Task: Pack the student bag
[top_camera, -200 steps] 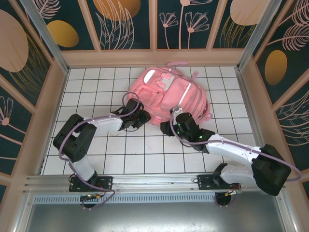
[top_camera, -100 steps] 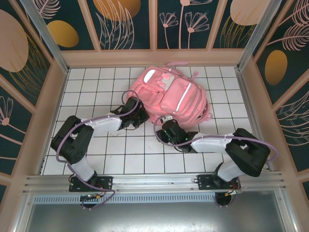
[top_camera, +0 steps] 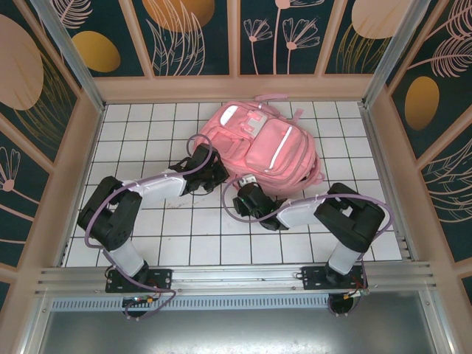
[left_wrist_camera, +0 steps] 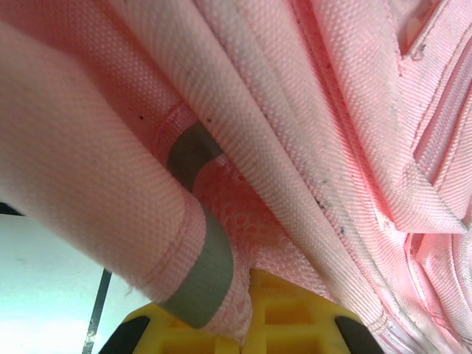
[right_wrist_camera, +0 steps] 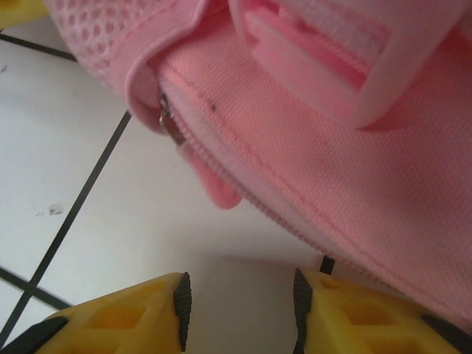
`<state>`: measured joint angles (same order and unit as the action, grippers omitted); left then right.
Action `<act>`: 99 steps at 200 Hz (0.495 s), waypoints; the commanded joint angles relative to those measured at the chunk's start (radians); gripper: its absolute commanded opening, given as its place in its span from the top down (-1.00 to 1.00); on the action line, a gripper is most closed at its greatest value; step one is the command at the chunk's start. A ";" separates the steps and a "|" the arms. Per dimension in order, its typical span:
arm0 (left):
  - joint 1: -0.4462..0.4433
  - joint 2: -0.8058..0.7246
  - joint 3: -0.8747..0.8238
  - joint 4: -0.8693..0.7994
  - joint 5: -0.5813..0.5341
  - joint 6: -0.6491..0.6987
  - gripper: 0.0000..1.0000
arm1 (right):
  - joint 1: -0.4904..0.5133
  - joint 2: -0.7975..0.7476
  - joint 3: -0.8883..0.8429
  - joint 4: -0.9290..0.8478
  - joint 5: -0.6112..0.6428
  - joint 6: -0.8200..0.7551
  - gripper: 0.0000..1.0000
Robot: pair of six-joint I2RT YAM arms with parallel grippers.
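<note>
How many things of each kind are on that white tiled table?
Large pink fabric backpack: 1
Black-and-white robot arms: 2 (left arm, right arm)
Total: 3

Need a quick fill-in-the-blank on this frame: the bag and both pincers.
1. The student bag lies on a table of white ___.
2. The left pincer is ___ on the bag's pink fabric.
3. The right pincer stands ___, with bare table between its fingers.
4. Those fingers are coloured ___.
Missing words: tiles; shut; open; yellow.
</note>
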<state>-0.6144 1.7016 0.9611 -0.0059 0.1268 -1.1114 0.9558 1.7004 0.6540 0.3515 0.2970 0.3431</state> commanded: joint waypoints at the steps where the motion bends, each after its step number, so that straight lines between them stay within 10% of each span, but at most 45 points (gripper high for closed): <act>1: 0.004 0.005 0.044 0.046 -0.004 0.019 1.00 | 0.006 0.028 0.033 0.091 0.099 -0.047 0.12; 99: 0.003 0.002 0.032 0.056 0.022 0.001 1.00 | 0.006 0.178 0.162 0.172 0.160 -0.140 0.14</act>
<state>-0.6064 1.7031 0.9634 -0.0002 0.1242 -1.1122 0.9588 1.8423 0.7486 0.4389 0.4084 0.2543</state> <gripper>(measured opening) 0.065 0.436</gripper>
